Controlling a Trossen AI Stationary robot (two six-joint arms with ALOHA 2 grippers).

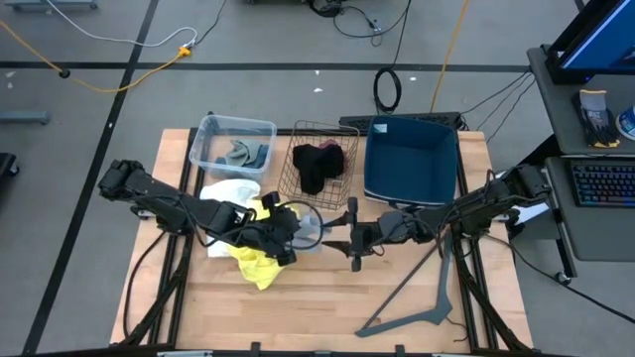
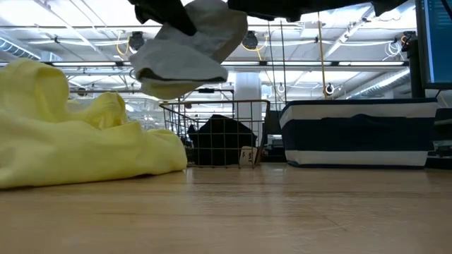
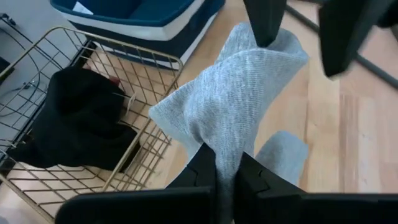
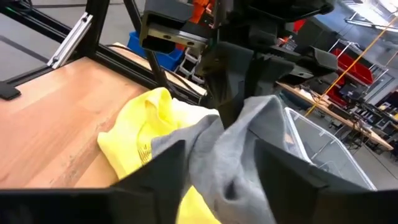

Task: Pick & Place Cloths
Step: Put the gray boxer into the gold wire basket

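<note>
The left gripper (image 3: 227, 171) is clenched on a light grey cloth (image 3: 239, 87), holding it up off the table near the middle, just right of the yellow cloth (image 1: 256, 260) and in front of the wire basket (image 1: 317, 169). The right gripper (image 4: 221, 155) faces it with its 2 fingers spread apart on either side of the cloth's free end, not gripping it.

The risk I see is a tug between the 2 arms: if the right one closes and pulls while the left stays clamped, the cloth could stretch or slip out. If the left lets go too soon, the cloth drops onto the yellow one. A trailing corner could also snag the basket rim, where a black cloth (image 1: 314, 164) already lies.
</note>
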